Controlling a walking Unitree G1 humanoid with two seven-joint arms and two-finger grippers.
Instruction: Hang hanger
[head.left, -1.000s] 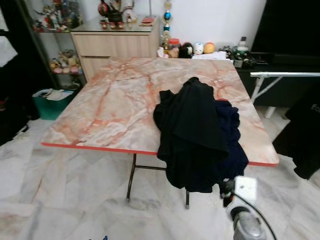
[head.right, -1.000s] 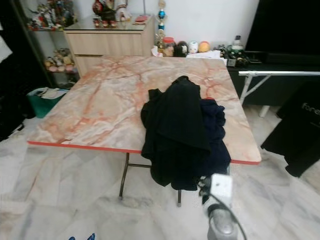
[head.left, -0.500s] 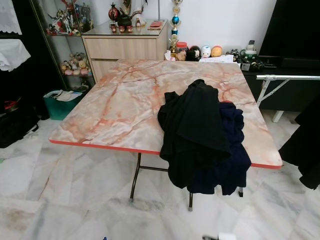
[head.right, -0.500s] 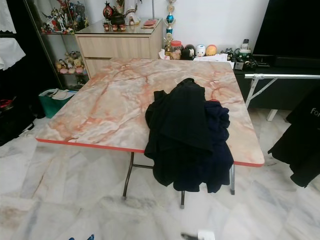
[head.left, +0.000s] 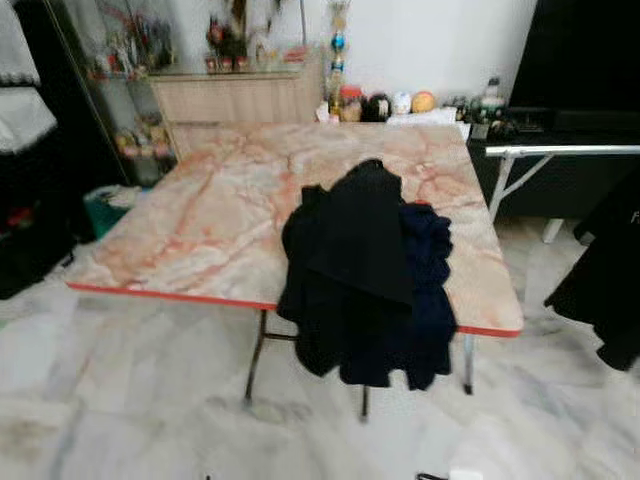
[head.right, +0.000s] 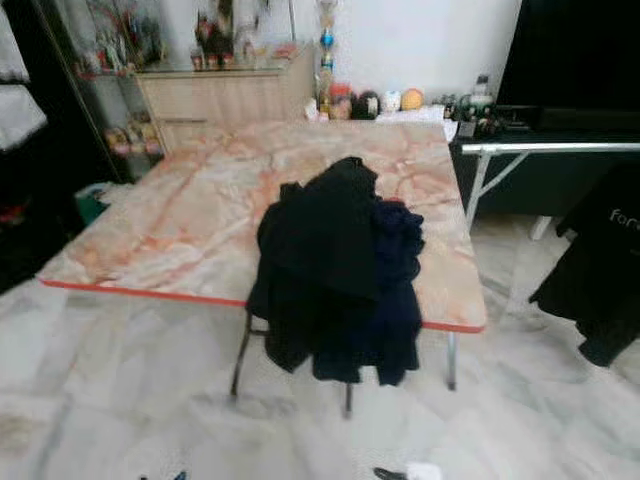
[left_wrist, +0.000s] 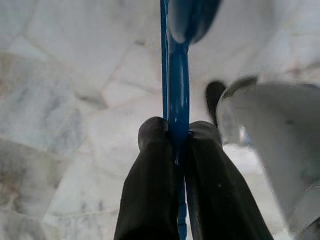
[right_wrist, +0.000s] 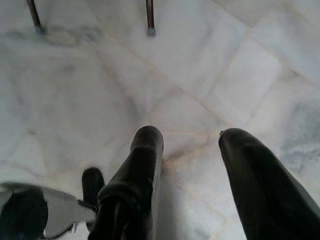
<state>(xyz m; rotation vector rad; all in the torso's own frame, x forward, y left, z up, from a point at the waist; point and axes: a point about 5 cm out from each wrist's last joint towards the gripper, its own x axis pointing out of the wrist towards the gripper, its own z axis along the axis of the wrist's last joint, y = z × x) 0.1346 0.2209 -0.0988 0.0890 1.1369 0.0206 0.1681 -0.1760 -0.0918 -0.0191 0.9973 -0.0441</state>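
My left gripper (left_wrist: 177, 131) is shut on a blue plastic hanger (left_wrist: 178, 75), pinching its thin bar between both black fingers above the marble floor. My right gripper (right_wrist: 192, 137) hangs open over the floor with nothing between its fingers. Ahead stands a folding table with a pink marble-pattern top (head.left: 200, 220). A heap of black and navy clothes (head.left: 360, 270) lies on the table's near right part and droops over its red front edge. A white part of my right arm (head.right: 424, 471) pokes in at the bottom of the eye views.
A black garment (head.left: 610, 290) hangs at the right, beside a white metal rack (head.left: 560, 152). Behind the table are a wooden cabinet (head.left: 240, 100) and small ornaments (head.left: 400, 102). A glass shelf and a green bin (head.left: 100, 210) stand at the left. Two table legs (right_wrist: 149, 17) rise nearby.
My right arm, raised in front of the table a second ago, has dropped to the bottom edge. The camera has swung a little and the picture is blurred; the clothes have not moved.
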